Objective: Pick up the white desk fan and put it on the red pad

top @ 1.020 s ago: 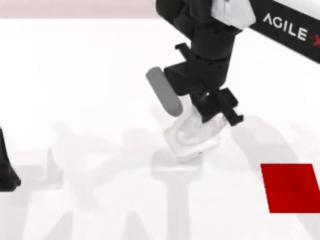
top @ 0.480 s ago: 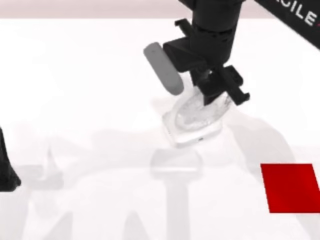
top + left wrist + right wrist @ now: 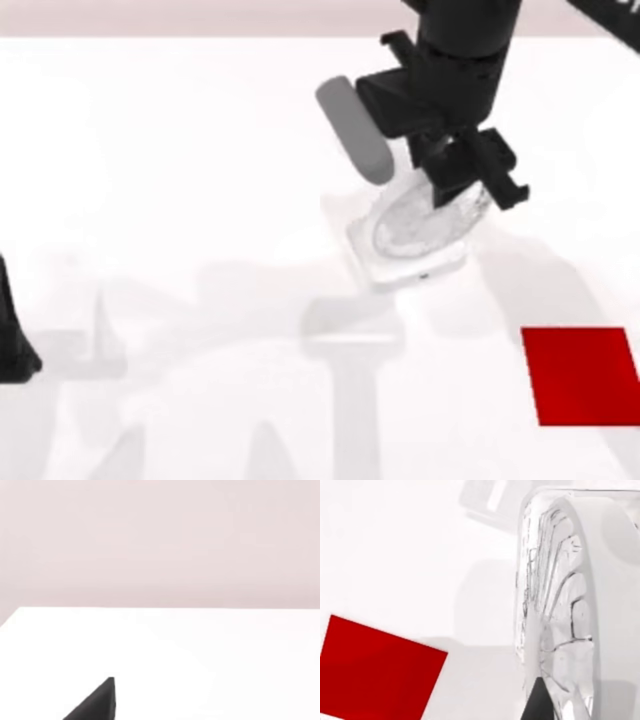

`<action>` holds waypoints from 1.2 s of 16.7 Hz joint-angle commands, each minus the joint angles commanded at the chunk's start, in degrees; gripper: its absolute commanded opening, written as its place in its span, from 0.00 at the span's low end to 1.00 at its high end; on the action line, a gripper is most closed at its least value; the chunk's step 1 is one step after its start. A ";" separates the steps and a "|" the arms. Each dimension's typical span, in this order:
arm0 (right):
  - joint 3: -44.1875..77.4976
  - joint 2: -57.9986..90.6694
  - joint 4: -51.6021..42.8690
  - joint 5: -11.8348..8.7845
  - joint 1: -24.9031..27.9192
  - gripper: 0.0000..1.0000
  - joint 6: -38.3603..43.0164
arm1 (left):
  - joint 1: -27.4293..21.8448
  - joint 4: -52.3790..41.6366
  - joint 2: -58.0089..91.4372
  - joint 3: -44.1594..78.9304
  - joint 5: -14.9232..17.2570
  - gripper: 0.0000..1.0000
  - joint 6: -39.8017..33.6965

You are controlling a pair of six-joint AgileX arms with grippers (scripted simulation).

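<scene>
- Now, at the far left of the table [image 3: 150, 150], the left arm's gripper [image 3: 12, 340] is sitting parked at the edge, well apart from the working pincer; only a dark sliver of it is showing, so I cannot tell how its fingers are standing.
- Between that parked arm and the pincer, bare white tabletop is lying under soft grey shadows, and nothing is standing in the way.
- Just left of the pincer, a grey cylinder [image 3: 354, 131] on the right arm is hanging tilted over the fan's left edge.
- The right gripper [image 3: 462, 190] is reaching down from above onto the white desk fan [image 3: 418, 228], its dark fingers [image 3: 500, 175] closing narrowly on the top of the grille head; the wrist view is showing one fingertip [image 3: 538, 702] touching the translucent grille [image 3: 555, 605].
- The fan's squarish base [image 3: 400, 268] is lying directly below the pincer.
- Below and to the right of the pincer, the red pad [image 3: 583, 376] is lying flat and uncovered, apart from the fan.
</scene>
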 joint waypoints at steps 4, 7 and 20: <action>-15.50 -11.05 4.12 -0.23 -4.23 0.00 1.69 | 0.00 0.00 0.00 0.00 0.00 1.00 0.00; -30.30 -20.92 7.76 -0.46 -7.82 0.00 2.93 | 0.00 0.00 0.00 0.00 0.00 1.00 0.00; -52.38 -37.12 13.07 -0.71 -14.00 0.00 5.10 | 0.00 0.00 0.00 0.00 0.00 1.00 0.00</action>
